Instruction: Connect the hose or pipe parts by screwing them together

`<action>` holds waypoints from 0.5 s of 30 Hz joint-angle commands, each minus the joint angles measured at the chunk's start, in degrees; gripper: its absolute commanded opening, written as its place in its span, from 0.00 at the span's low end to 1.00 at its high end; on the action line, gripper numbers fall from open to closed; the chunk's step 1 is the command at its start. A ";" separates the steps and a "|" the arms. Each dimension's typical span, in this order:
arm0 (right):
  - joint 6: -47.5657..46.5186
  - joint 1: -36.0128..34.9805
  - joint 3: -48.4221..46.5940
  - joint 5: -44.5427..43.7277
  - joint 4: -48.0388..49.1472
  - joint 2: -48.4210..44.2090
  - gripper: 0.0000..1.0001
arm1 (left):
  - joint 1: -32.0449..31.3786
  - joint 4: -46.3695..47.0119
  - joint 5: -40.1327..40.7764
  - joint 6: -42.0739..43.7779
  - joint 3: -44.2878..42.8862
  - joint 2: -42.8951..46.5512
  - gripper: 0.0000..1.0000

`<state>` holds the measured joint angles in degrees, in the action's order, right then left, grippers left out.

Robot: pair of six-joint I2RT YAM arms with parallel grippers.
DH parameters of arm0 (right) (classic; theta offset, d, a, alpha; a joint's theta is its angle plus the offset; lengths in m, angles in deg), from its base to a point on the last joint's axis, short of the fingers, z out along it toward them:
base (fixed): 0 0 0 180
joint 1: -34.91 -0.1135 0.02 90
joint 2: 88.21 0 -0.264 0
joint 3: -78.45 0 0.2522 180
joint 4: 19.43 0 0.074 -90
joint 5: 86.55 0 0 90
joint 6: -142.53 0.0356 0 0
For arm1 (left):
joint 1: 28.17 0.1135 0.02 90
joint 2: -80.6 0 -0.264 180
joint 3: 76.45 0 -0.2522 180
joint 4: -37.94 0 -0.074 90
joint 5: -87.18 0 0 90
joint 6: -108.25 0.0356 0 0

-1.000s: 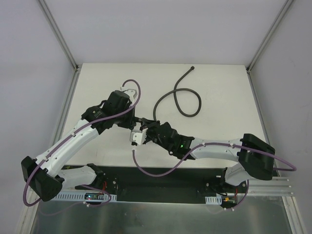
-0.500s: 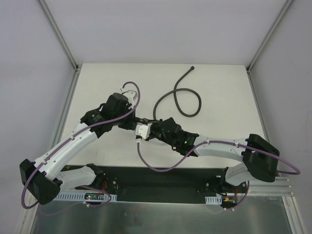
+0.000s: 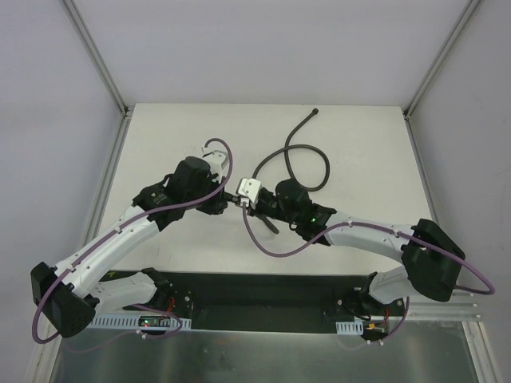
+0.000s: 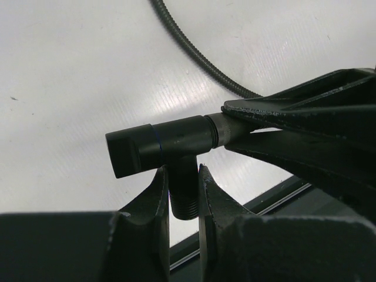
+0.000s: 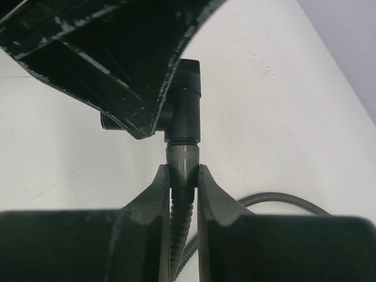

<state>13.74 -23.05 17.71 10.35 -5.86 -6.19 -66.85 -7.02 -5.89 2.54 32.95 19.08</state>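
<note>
The left gripper [image 4: 183, 176] is closed tightly on the short threaded stem of the small black T-shaped fitting [image 4: 164, 144]. Its 2 fingers press the stem from both sides, and the crossbar of the fitting lies just above the fingertips, roughly level in the left wrist view.

The right gripper [image 5: 184, 171] is closed almost fully on the grey knobbed end [image 5: 183, 157] of the dark-grey hose [image 3: 326, 171], with only this narrow end piece between its jaws. The end piece meets 1 arm of the crossbar in a straight line and touches it. How deep the thread has gone in cannot be told.

In the top view the 2 grippers stand tip to tip near the middle of the white table [image 3: 359, 144], and the fitting is between them. From the right gripper the hose runs away over the table, makes 1 loop on the right side, and its other end lies free near the far edge.
</note>
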 commanded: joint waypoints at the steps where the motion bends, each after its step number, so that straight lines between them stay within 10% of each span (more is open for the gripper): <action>1: 8.28 3.02 -3.11 8.12 8.18 -1.16 0.00 | -5.01 6.05 -20.57 2.43 0.94 3.86 0.00; 15: 26.03 11.28 -2.06 24.30 11.86 1.39 0.00 | -5.09 9.40 -16.71 5.07 3.93 3.51 0.00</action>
<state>33.37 -13.43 17.71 30.11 -5.86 -5.88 -67.87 -2.11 -7.90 6.58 36.27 21.73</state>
